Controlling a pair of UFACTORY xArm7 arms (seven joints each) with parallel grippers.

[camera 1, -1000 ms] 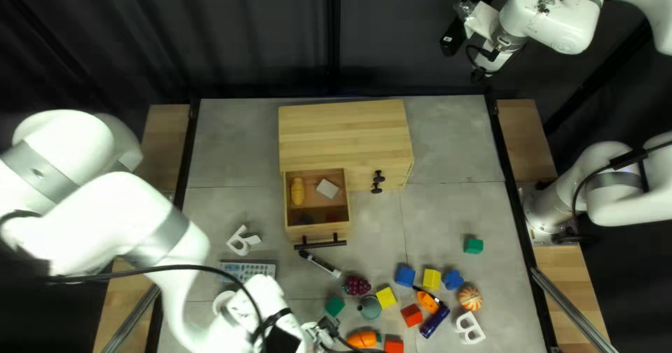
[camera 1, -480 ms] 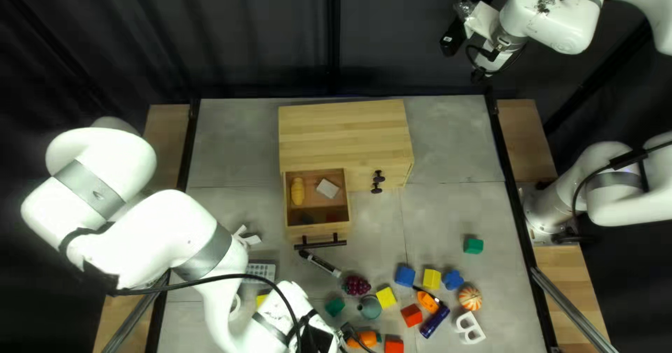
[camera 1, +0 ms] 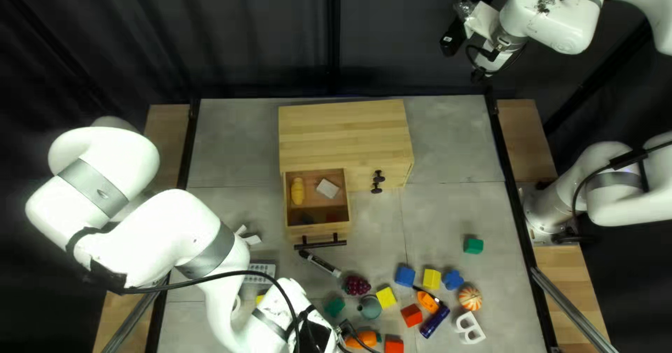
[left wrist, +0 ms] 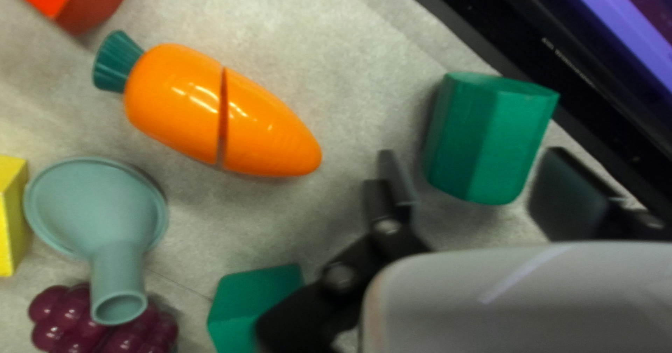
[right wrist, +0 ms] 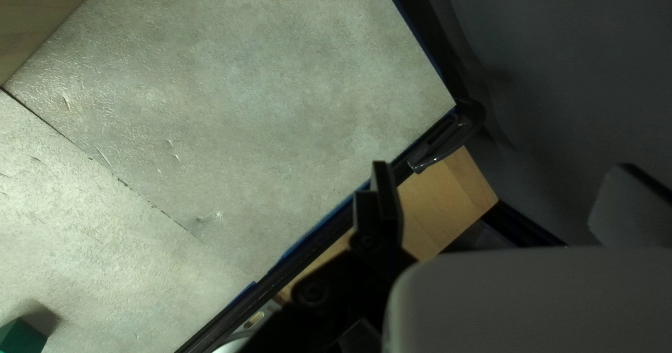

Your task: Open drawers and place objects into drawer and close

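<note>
Basically, left gripper [left wrist: 474, 158] was wide open, empty, with green block [left wrist: 486, 139] ahead between its fingers, near black frame [left wrist: 518, 38]; off-centre descent could've tipped the block or jammed a finger. Right gripper [right wrist: 502, 171] gaped empty.

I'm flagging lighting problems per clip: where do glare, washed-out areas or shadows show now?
Top left view: the left arm is nearly washed out, the curtain very dark. Left wrist view: bright glints on the carrot. Right wrist view: patchy sheen on the tabletop, and a shadow beside the green block.
</note>
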